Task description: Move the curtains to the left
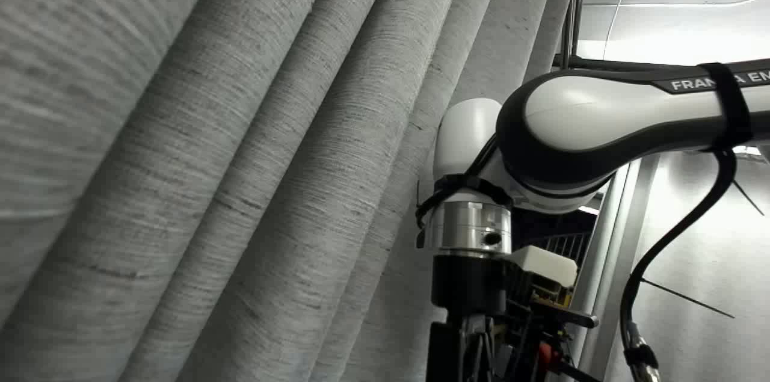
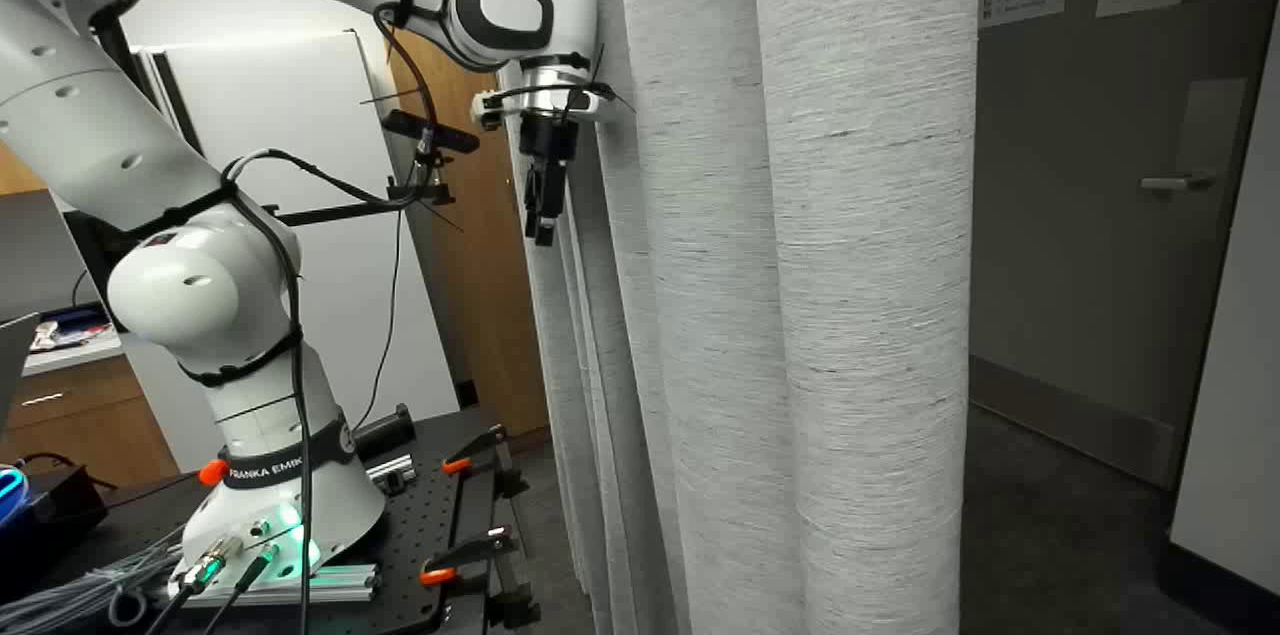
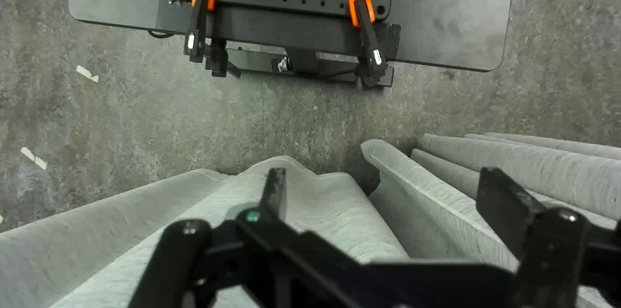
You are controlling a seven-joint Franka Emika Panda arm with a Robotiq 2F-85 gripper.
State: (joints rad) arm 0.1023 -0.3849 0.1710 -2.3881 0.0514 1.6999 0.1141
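The tool [image 3: 388,196], its jaws spread well apart, points downward beside the light-grey curtains [image 2: 780,265], which hang in long, deep folds.

Visible are 1 robot arm [image 2: 125,150], 1 end effector [image 3: 385,191], 2 fingers [image 3: 504,206] and 2 orange-tipped clamps [image 3: 198,24].

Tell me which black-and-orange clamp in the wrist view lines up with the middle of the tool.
The right clamp in that picture: it roughly lines up with the middle of the open tool, while the left clamp sits well left of it.
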